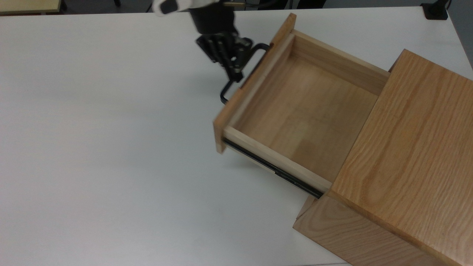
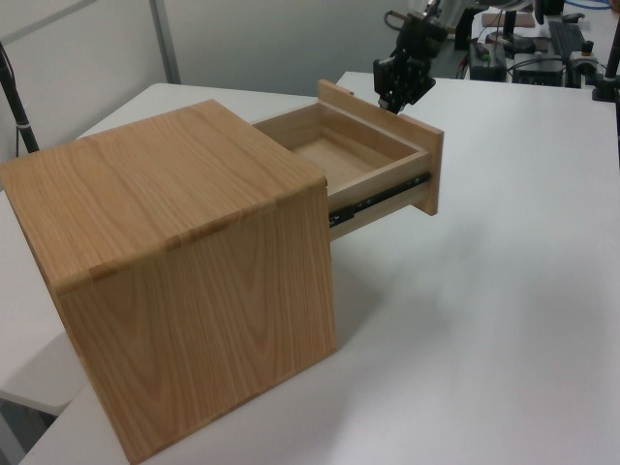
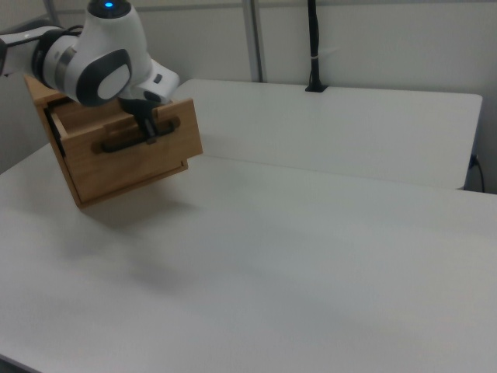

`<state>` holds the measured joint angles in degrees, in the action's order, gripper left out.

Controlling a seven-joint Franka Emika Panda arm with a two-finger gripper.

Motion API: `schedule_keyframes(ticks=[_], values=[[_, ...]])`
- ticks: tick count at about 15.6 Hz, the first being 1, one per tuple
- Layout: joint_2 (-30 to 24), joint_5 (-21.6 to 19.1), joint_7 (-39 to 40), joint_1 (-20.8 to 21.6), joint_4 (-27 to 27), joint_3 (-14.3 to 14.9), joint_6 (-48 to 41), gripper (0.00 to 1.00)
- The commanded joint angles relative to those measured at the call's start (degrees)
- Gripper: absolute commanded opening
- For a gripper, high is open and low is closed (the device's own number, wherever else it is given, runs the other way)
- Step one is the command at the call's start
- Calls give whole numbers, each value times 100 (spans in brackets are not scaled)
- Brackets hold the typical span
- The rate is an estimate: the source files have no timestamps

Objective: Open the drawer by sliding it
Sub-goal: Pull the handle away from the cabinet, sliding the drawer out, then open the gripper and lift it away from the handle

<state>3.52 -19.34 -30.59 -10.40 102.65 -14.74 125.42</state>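
Observation:
The light-wood drawer (image 1: 295,107) stands pulled far out of the oak cabinet (image 1: 402,159), its inside bare and its black side rail (image 1: 273,168) exposed. My gripper (image 1: 236,72) is shut on the drawer's black U-shaped handle (image 1: 240,74) at the front panel (image 1: 255,81). In the left view the drawer (image 2: 358,160) sticks out toward the right with the gripper (image 2: 399,92) at its far front. The right view has the front panel (image 3: 144,155) facing the camera and the gripper (image 3: 147,128) clamped on the handle (image 3: 128,138).
The white table (image 1: 111,147) stretches wide to the top view's left of the drawer. A black cable post (image 3: 314,47) stands at the table's far edge in the right view. Other equipment (image 2: 542,39) sits beyond the table in the left view.

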Motion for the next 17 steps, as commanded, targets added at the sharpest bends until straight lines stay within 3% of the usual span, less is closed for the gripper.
schedule_keyframes(ticks=[1, 2, 6, 9, 13, 15, 17], values=[[-203, 0, 308, -445, 27, 94, -604, 56], [-211, 9, 413, -533, -69, 103, -876, 69], [-343, 123, 1404, -814, -517, 295, -2150, 97], [-352, 535, 2293, -806, -974, 524, -3048, 100], [-352, 1387, 2514, -745, -1142, 481, -3217, 100], [-361, 1826, 2619, -517, -1151, 463, -3374, 100], [-343, 2039, 2812, -376, -1334, 455, -3786, 100]])
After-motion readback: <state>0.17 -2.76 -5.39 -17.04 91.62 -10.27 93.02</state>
